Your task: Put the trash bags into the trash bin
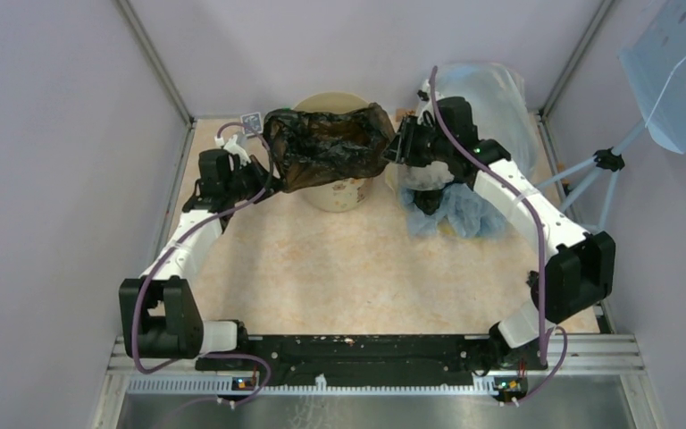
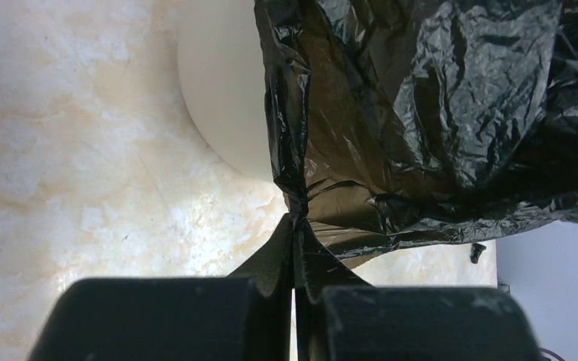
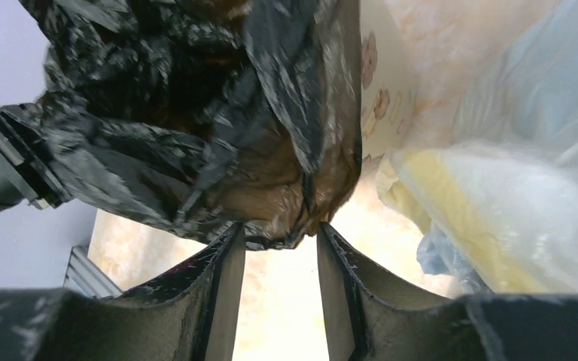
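Note:
A crumpled black trash bag is stretched over the mouth of the cream-beige trash bin at the back middle. My left gripper is shut on the bag's left edge; in the left wrist view the jaws pinch a twisted corner of the bag beside the bin's wall. My right gripper is at the bag's right edge. In the right wrist view it is open, with the bag's edge bunched at its fingertips. The bin's printed side shows behind the bag.
A large translucent whitish sack stands at the back right. Pale blue bags lie in front of it under my right arm, and a yellow-white bag is close to the right gripper. Enclosure walls stand on both sides.

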`<state>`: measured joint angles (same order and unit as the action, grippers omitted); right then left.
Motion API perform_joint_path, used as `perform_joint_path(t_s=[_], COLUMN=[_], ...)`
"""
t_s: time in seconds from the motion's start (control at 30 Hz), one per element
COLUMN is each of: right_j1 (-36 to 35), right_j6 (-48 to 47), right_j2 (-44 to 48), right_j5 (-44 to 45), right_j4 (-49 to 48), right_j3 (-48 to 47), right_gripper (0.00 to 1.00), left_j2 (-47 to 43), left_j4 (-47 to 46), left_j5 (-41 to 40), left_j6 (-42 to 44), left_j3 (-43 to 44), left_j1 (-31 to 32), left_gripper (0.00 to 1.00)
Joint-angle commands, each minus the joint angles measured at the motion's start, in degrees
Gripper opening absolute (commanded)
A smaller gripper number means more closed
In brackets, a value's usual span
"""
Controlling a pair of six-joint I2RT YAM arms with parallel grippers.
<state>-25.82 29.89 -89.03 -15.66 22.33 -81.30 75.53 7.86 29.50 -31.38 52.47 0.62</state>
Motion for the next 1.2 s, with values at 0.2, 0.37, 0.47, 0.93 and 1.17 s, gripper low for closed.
perform_joint_path(t_s=[0.2, 0.37, 0.47, 0.93, 1.17], right_j1=[-0.35, -0.51, -1.01, -7.55, -13.04], right_j6=[-7.57, -7.84, -8.08, -5.61, 7.21], right_j2=[-8.13, -20.65, -25.57, -15.79, -1.3], right_j5=[9.58, 10.63, 11.8, 12.2, 14.93], right_j4=[10.78, 19.69, 23.36, 23.12, 19.6], right_j3=[-22.34, -38.33, -44.33, -30.09, -11.97], right_gripper=[0.59, 0.6, 0.6, 0.22, 0.21], left_j2=[2.94, 4.56, 6.19, 1.48, -3.66], left_j4=[-8.84, -10.75, -10.83, -2.84, 8.33], left_j5=[1.71, 1.78, 2.23, 1.62, 3.57], left_j6=[-1.25, -1.8, -1.97, 3.64, 9.41], left_j3=[0.71, 1.45, 2.51, 3.38, 3.78], left_j1=[-0.25, -0.26, -0.26, -1.82, -3.51], left_gripper=[0.0, 0.0, 0.0, 0.0, 0.0])
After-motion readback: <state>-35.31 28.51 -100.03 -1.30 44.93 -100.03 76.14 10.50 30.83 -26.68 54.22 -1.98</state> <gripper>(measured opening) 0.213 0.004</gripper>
